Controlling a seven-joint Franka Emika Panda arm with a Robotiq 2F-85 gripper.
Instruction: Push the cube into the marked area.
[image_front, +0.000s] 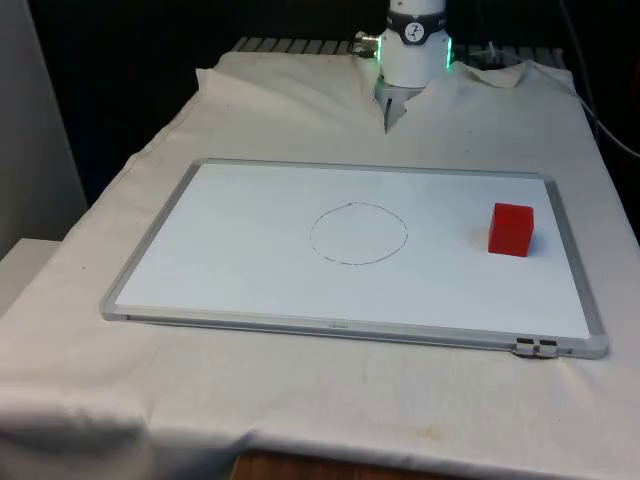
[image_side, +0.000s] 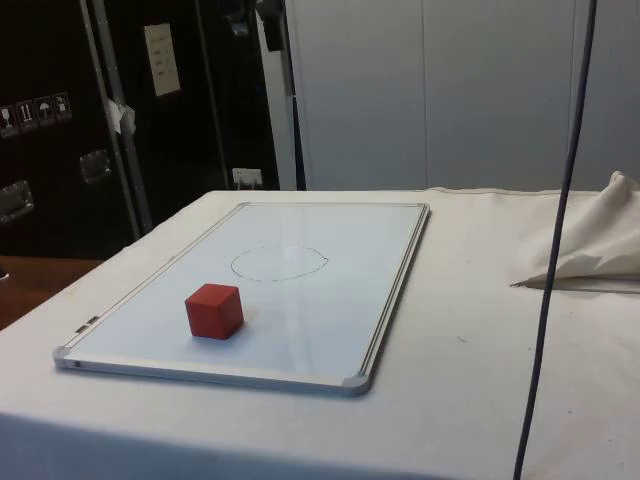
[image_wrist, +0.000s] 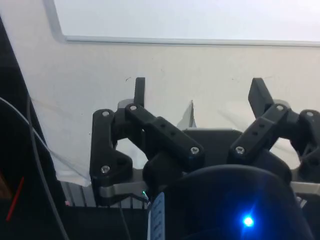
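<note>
With my black two-finger gripper (image_wrist: 197, 92) spread wide and empty, I should drop behind the small red cube (image_front: 511, 229), on the front view's right of the pencilled circle (image_front: 358, 233), and push straight toward it.

A white cloth (image_front: 300, 410) is covering the table and hanging over its near edge in the front view. It is lying mostly flat, and it is bunching into a raised fold (image_side: 600, 240) at the side view's right. A dark cable (image_side: 560, 230) is hanging down in front of that fold in the side view. Dark cabinets (image_side: 130, 110) are standing behind the table in the side view, one bearing a pale label (image_side: 160, 60).
</note>
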